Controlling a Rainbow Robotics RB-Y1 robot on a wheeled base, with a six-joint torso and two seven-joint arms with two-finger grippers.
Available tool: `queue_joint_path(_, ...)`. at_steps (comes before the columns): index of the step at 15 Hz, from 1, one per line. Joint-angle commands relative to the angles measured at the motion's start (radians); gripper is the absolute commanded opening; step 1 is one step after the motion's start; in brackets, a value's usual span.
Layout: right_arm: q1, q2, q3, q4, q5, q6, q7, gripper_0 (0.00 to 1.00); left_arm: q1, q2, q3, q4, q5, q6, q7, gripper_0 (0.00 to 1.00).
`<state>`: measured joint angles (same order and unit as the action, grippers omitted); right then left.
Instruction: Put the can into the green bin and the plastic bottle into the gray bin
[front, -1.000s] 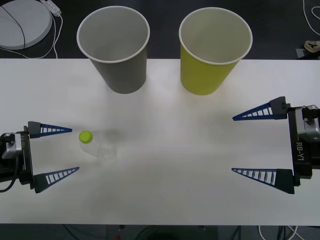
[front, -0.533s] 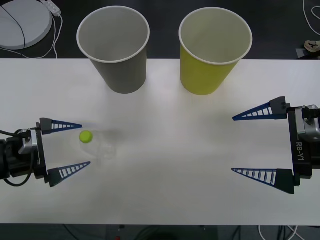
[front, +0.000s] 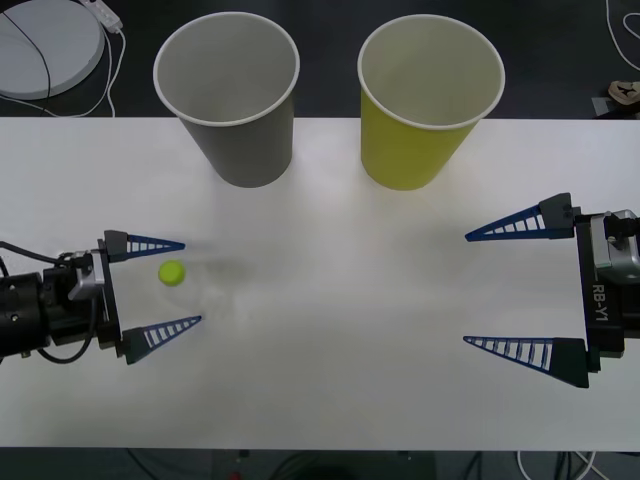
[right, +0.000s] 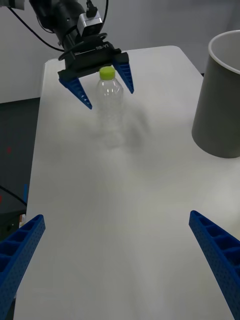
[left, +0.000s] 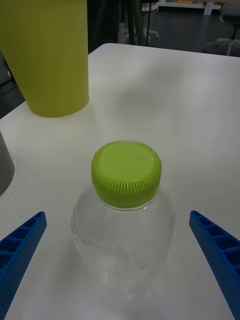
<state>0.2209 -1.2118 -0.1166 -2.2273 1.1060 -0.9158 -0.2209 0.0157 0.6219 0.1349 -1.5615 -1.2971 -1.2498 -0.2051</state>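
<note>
We see our left gripper spread wide around the upright plastic bottle near the table's left edge, fingers not touching. Our right gripper waits wide open near the right edge, bare tabletop between them.

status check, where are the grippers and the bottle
Left gripper open, fingers either side of the upright bottle. Right gripper open, parked at right. Path to gray bin unobstructed.

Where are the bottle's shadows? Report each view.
Front view: the small clear plastic bottle with lime-green cap casts a faint grey smudge on the white table, toward the robot's right. Right wrist view: a soft shadow spreads from it toward the large gray paper cup. Left wrist view: barely any shadow.
</note>
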Motion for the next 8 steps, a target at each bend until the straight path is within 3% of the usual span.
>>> queue_joint_path(1, 0.000, 0.000, 0.000, 0.000, 0.000, 0.000, 0.000, 1.00, -0.016, -0.019, -0.017, 0.000, -0.005, 0.001, 0.015, 1.00)
queue_joint_path(8, 0.000, 0.000, 0.000, 0.000, 0.000, 0.000, 0.000, 1.00, -0.031, -0.054, -0.031, 0.000, -0.045, 0.015, 0.033, 1.00)
